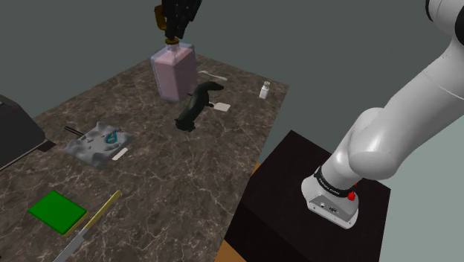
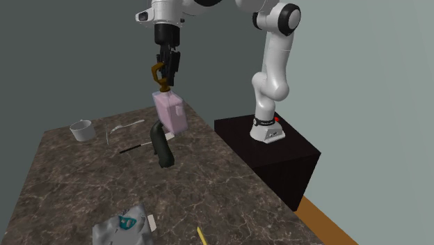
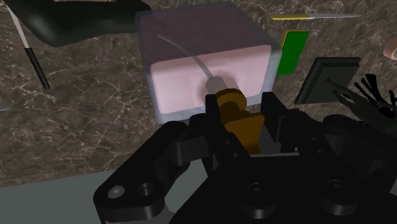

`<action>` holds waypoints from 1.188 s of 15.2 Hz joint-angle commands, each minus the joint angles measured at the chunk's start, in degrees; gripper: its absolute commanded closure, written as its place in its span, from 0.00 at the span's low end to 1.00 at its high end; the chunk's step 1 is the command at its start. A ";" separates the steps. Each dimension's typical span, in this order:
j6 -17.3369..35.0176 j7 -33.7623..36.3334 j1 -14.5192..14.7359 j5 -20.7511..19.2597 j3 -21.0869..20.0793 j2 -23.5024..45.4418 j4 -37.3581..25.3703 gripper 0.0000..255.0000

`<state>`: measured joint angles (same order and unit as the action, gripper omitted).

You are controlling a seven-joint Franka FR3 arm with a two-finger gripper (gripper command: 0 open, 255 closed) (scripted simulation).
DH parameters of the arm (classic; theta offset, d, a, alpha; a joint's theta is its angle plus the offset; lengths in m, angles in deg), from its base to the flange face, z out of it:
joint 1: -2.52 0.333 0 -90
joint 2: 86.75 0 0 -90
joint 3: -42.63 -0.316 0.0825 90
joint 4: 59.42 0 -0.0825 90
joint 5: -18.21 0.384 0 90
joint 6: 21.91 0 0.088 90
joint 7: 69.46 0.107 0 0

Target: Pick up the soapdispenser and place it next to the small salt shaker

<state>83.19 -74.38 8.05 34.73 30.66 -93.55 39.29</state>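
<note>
The gripper [image 1: 176, 31], clenched on the dispenser's [image 1: 173, 73] top, held it lifted off the table [image 1: 186, 175], so the pickup looked done; carrying it beside the shaker [image 1: 264, 89] remained.

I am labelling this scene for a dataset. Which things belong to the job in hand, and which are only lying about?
Job: soap dispenser, gripper, salt shaker.
Lying about: dark bottle, green square, white cup, yellow pencil.

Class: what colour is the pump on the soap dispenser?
The pump is golden brown; the wrist view shows it best.
</note>
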 commanded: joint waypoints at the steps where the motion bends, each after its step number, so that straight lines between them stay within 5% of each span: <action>1: -0.37 -3.26 -1.25 0.68 1.78 -0.84 1.28 1.00; 18: -3.32 -27.13 -10.79 2.60 15.54 0.61 4.27 1.00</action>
<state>80.08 -100.07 -2.17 37.26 45.43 -93.30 43.71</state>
